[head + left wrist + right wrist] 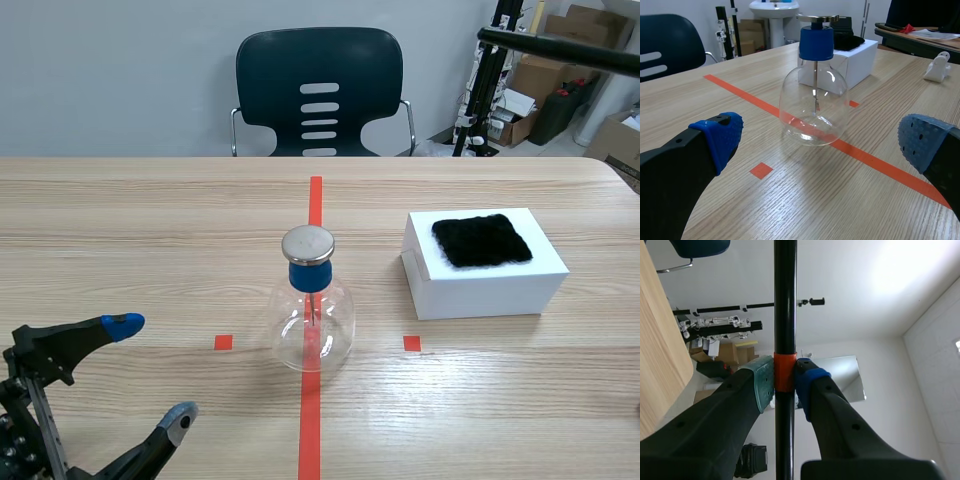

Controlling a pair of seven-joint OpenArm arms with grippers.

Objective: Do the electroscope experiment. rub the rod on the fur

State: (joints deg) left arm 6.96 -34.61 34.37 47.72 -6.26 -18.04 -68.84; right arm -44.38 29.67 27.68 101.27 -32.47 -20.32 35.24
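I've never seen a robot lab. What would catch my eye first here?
Probably the glass flask with its blue stopper and metal cap, standing on the red tape line mid-table. To its right a white box carries a patch of black fur. The right tool is shut on a black rod, raised high.

The rod (560,48) runs off the scene view's right edge; the right pincer (784,384) holding it is unseen there
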